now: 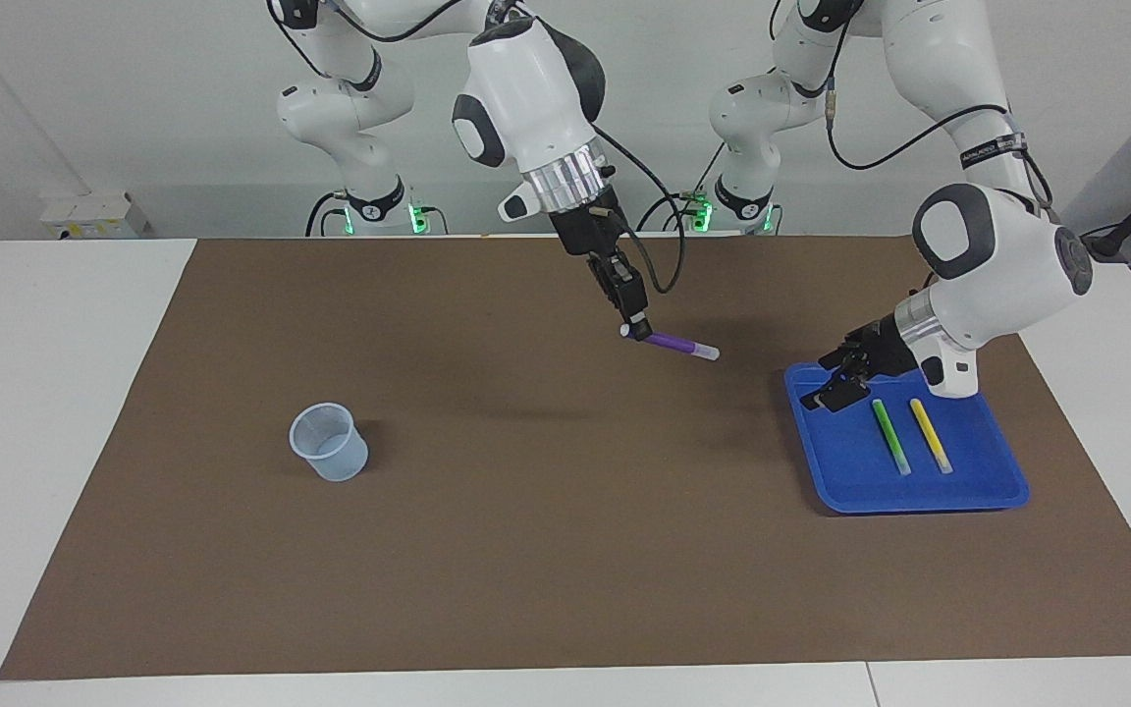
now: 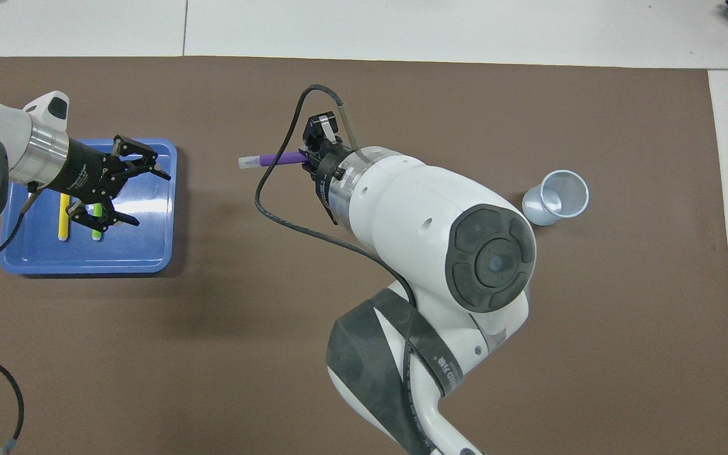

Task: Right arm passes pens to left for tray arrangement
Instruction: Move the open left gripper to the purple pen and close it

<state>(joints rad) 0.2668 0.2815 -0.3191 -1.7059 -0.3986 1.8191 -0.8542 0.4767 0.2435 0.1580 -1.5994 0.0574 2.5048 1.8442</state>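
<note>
Three pens: one purple pen (image 1: 680, 345) in my right claw, a green pen (image 1: 889, 437) and a yellow pen (image 1: 930, 435) lying in the tray.
Right gripper (image 1: 636, 330): pinched tight on the purple pen's dark end, up in the air over the brown mat (image 1: 526, 550), between the cup and the tray.
Why held so: I grip one end, so the barrel and pale cap stick out sideways toward the left arm's end of the table; I judge that leaves a free length for the other claw to take.
Left gripper (image 1: 835, 381): fingers spread wide and holding nothing, over the tray's corner nearest the robots and the table's middle, turned toward the offered pen.
Why it sits there: spread and aimed at the purple cap, it looks ready to receive, though the two claws are well apart.
Tray (image 1: 1002, 489): one, blue, flat on the mat at the left arm's end of the table.
Pens in the tray: two, side by side, parallel, close but not touching, pale caps pointing away from the robots; room remains beside the green one, which I take to be the place for the third.
Cup (image 1: 328, 442): one, clear, upright, with nothing in it that I can see, toward the right arm's end of the table.
Step in hand: handover of the last pen, not yet made.
</note>
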